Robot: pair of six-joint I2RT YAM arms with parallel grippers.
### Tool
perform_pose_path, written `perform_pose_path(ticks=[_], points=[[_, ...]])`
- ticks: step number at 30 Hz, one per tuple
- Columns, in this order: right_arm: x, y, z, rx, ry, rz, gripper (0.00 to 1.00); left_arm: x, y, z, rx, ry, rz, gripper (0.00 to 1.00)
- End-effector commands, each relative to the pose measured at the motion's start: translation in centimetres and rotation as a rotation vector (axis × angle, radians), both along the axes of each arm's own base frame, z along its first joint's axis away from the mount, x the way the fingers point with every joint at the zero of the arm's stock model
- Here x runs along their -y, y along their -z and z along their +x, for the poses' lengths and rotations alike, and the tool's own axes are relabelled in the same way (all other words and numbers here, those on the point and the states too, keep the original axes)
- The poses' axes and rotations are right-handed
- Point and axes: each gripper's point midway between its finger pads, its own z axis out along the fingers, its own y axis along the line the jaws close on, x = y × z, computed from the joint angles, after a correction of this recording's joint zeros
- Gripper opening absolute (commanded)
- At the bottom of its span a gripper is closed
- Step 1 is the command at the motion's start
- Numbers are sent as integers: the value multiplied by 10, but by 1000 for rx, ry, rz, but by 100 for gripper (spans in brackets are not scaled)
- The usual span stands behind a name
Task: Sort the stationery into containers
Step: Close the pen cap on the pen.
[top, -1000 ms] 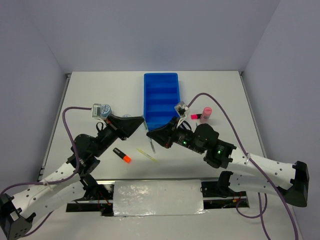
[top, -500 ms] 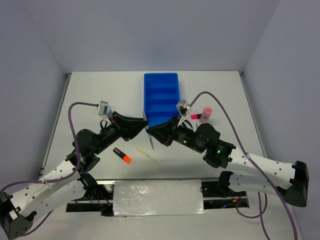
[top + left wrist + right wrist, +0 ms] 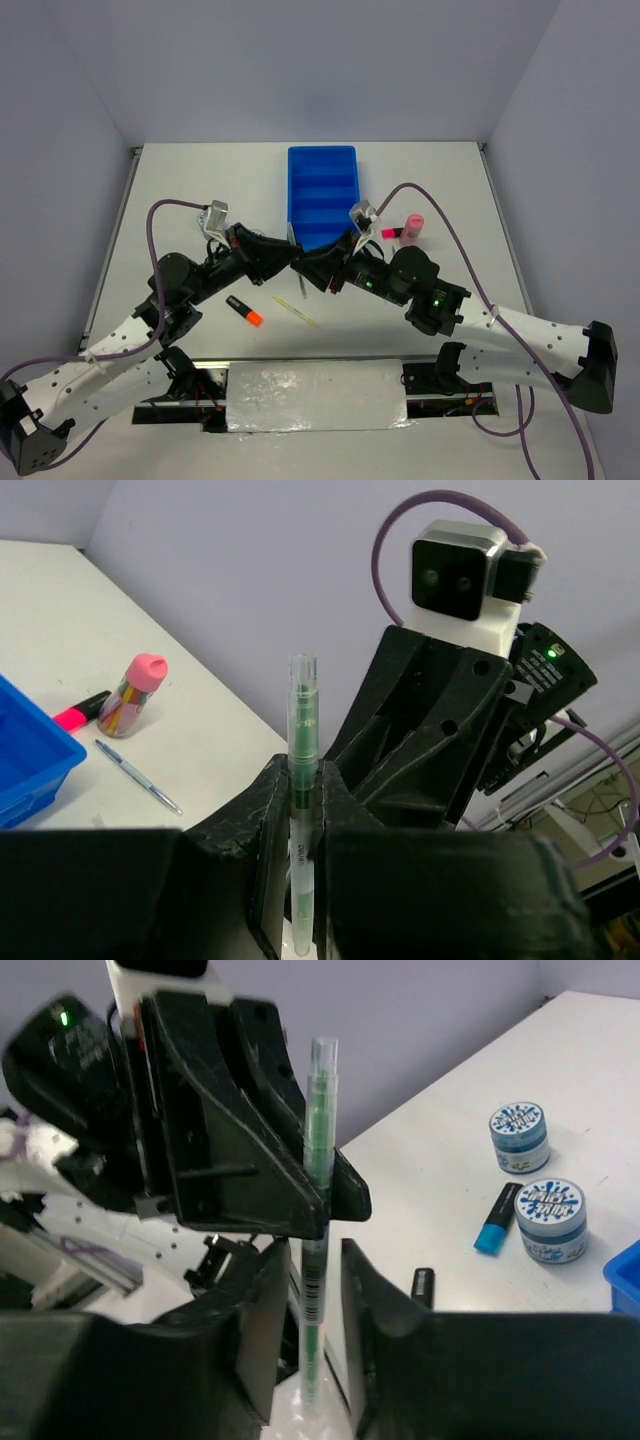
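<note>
A clear pen with green ink (image 3: 303, 740) stands upright between the two grippers, which meet just off the near end of the blue tray (image 3: 322, 195). My left gripper (image 3: 303, 785) is shut on the pen's barrel, both jaws pressed against it. In the right wrist view the same pen (image 3: 318, 1160) passes between the jaws of my right gripper (image 3: 315, 1260), which stands open with a gap on each side. From above, the left gripper (image 3: 289, 258) and right gripper (image 3: 304, 266) nearly touch tip to tip.
Two round patterned tubs (image 3: 519, 1136) (image 3: 552, 1220), a blue-ended marker (image 3: 494, 1220) and a black marker (image 3: 422, 1285) lie left of the tray. A pink cylinder (image 3: 413, 227), a pink-ended marker (image 3: 390, 233) and a thin pen (image 3: 138, 777) lie to its right. An orange-ended marker (image 3: 244, 310) and a pale stick (image 3: 296, 312) lie near the front.
The left arm has swung right until its gripper met the right one and closed on the pen. The right gripper's jaws have parted slightly.
</note>
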Motion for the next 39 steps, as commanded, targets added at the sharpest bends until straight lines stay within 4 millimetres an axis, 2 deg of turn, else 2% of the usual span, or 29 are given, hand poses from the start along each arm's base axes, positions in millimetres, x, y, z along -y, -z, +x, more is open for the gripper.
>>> perform_pose_path(ticks=[1, 2, 7, 11, 13, 14, 15, 16, 17, 18, 19, 21, 22, 28, 32, 34, 35, 39], points=[[-5, -17, -13, 63, -75, 30, 37, -2, -45, -22, 178, 61, -25, 0], [-6, -14, -14, 60, -83, 23, 45, -4, -52, -24, 214, 62, -24, 0], [-10, -11, -19, 60, -117, 24, 43, -4, -64, -29, 253, 78, -21, 0], [-14, -16, -20, 67, -136, 27, 0, -1, -64, -29, 247, 90, -17, 0], [-15, -20, -23, 80, -150, 37, 0, 0, -58, -26, 231, 85, 2, 4], [-15, -23, -24, 85, -155, 48, 0, 0, -57, -24, 224, 79, 8, 10], [-14, -24, -25, 89, -158, 51, 0, -1, -56, -21, 212, 57, 11, 31], [-14, -24, -24, 90, -155, 53, 0, -2, -56, -19, 207, 46, 16, 42], [-14, -23, -24, 89, -151, 50, 0, -3, -55, -16, 201, 31, 31, 65], [-14, -21, -23, 87, -145, 44, 0, -5, -56, -12, 192, 4, 32, 74], [-13, -18, -21, 82, -135, 35, 0, -7, -62, -10, 200, -16, 32, 78], [-14, -14, -20, 75, -129, 28, 0, -11, -63, -4, 187, -54, 51, 81], [-14, -14, -18, 71, -123, 28, 0, -15, -71, 0, 193, -91, 49, 83], [-14, -15, -17, 65, -119, 20, 0, -17, -85, 7, 212, -125, 65, 77], [-15, -17, -16, 64, -118, 19, 0, -14, -79, 11, 194, -128, 77, 68], [-15, -17, -17, 64, -121, 18, 0, -14, -77, 10, 192, -125, 71, 62], [-16, -16, -16, 62, -119, 15, 0, -14, -76, 10, 190, -121, 70, 56], [-14, -19, -17, 63, -115, 21, 0, -11, -70, 10, 181, -113, 87, 41]])
